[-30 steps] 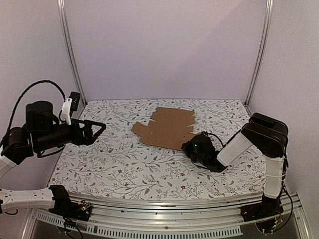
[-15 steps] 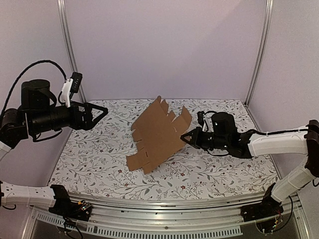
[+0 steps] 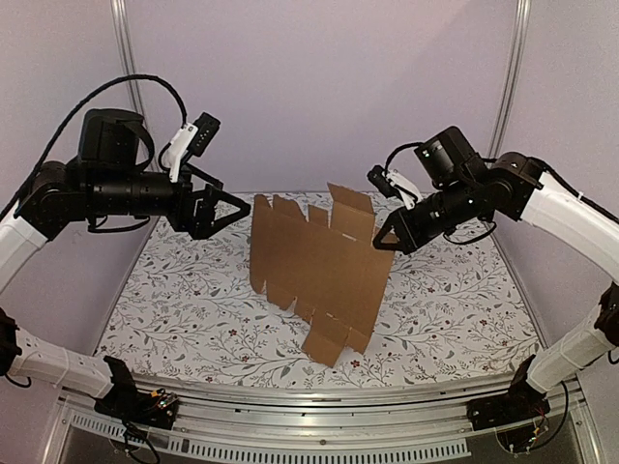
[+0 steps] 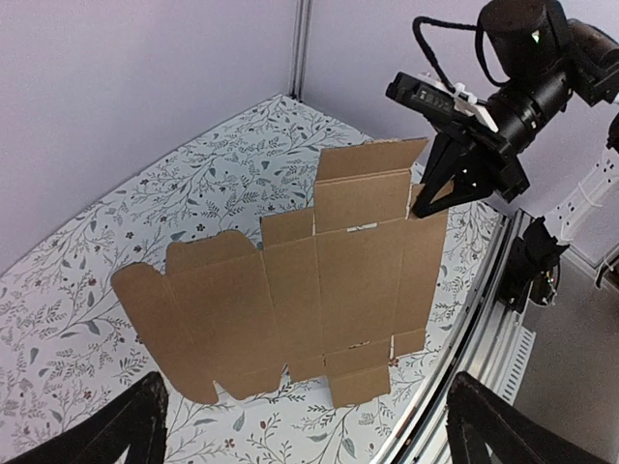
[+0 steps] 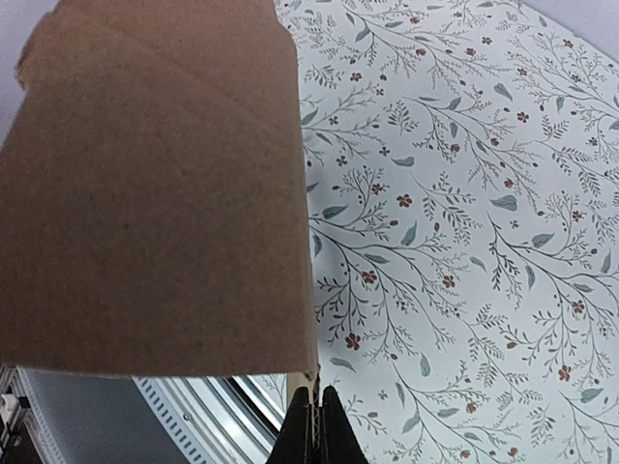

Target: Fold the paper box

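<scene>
Brown paper box [image 3: 314,271] in pinch of right end effector [image 3: 379,244]; left end effector [image 3: 230,206] agape.

Paper box [image 3: 314,266] between left gripper [image 3: 232,206], right gripper [image 3: 380,242]

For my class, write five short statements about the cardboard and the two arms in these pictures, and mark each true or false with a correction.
1. The cardboard sheet lies flat on the table. False: it is held upright above it.
2. The right end effector is shut on the sheet's right edge. True.
3. The left end effector also grips the sheet. False: it is open and apart from the sheet's left edge.
4. The sheet is unfolded, not yet shaped into a box. True.
5. The table has a plain white surface. False: it has a leaf and flower pattern.
</scene>
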